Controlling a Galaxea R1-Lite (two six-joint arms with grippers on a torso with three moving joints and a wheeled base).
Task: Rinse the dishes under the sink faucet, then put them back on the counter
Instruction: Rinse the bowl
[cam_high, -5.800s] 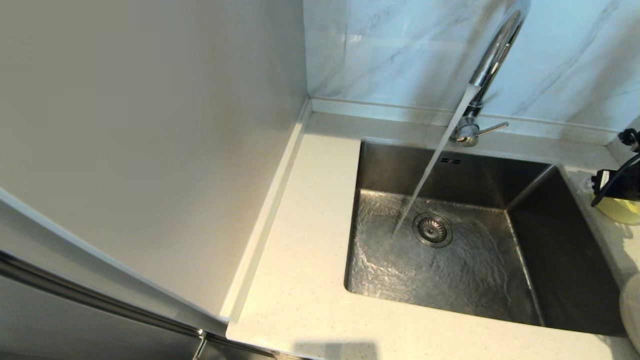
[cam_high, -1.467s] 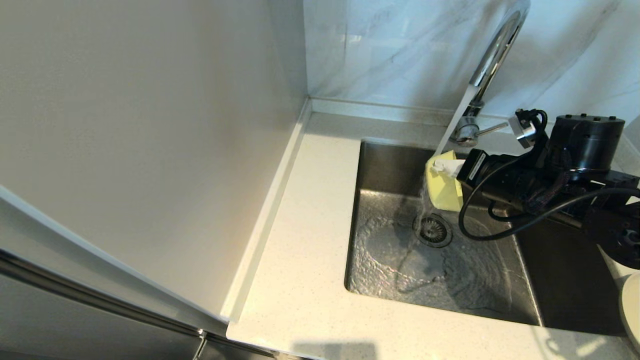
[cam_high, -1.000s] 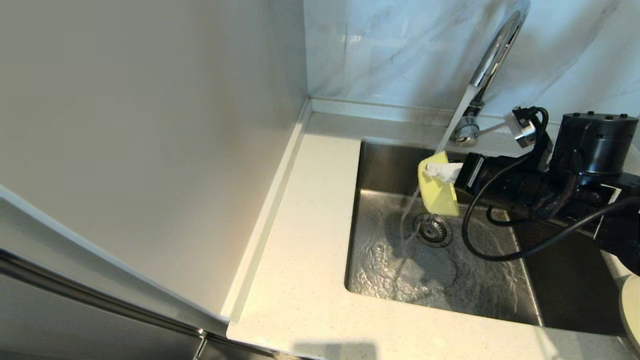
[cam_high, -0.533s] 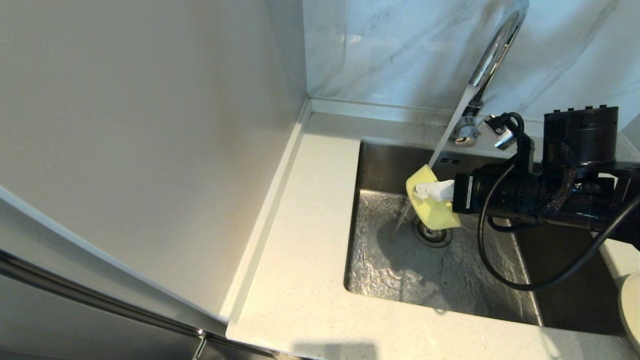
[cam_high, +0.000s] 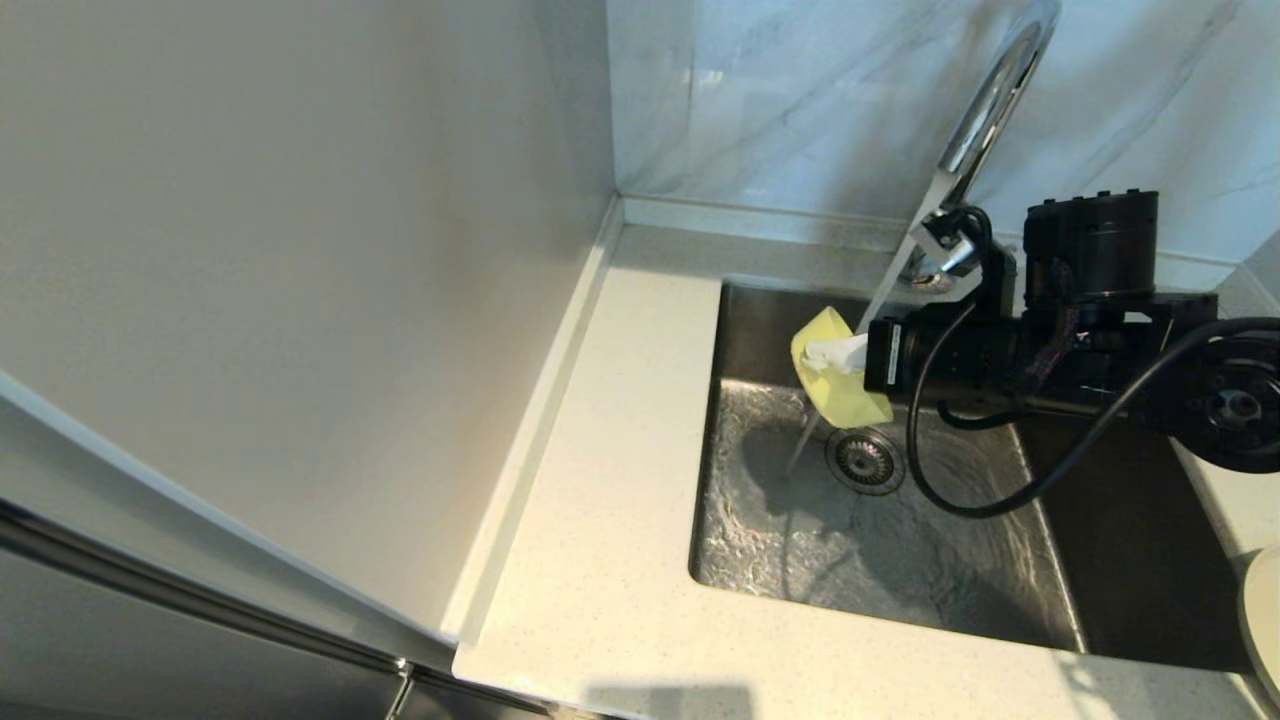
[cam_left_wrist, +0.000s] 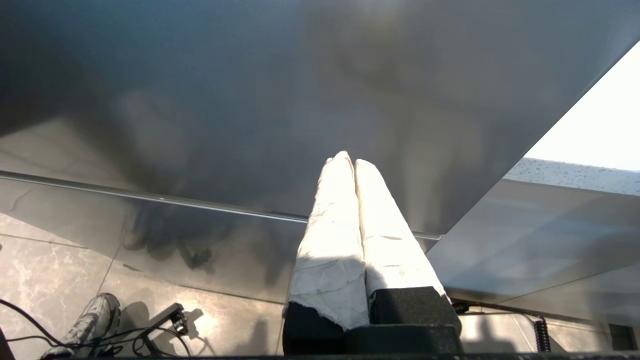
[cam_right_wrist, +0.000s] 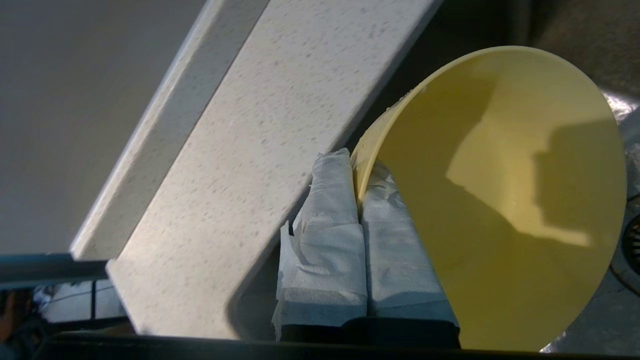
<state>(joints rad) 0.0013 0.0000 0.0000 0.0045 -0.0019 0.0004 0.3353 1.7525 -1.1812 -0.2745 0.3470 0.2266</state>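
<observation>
My right gripper (cam_high: 833, 354) is shut on the rim of the pale-yellow bowl (cam_high: 835, 393), holding it tipped on its side over the steel basin (cam_high: 960, 560), just left of the drain. In the right wrist view the paper-wrapped fingers (cam_right_wrist: 330, 210) pinch the bowl (cam_right_wrist: 505, 200) wall, one inside and one outside. Water runs from the chrome faucet (cam_high: 985, 110) and passes behind the bowl. A slice of the off-white plate (cam_high: 1262, 620) shows at the right border. The chopsticks are out of view. My left gripper (cam_left_wrist: 350, 162) is shut on nothing, parked above counter height.
The speckled counter (cam_high: 610, 480) lies left of and in front of the basin, with a tall pale panel (cam_high: 300, 300) along its left side. The marble wall (cam_high: 800, 90) stands behind. My right arm (cam_high: 1100, 340) and its cable (cam_high: 960, 500) reach over the basin.
My right arm has carried the bowl leftward and slightly up across the basin. The stream that struck the bowl earlier now passes behind it and comes out below its lower left side.
</observation>
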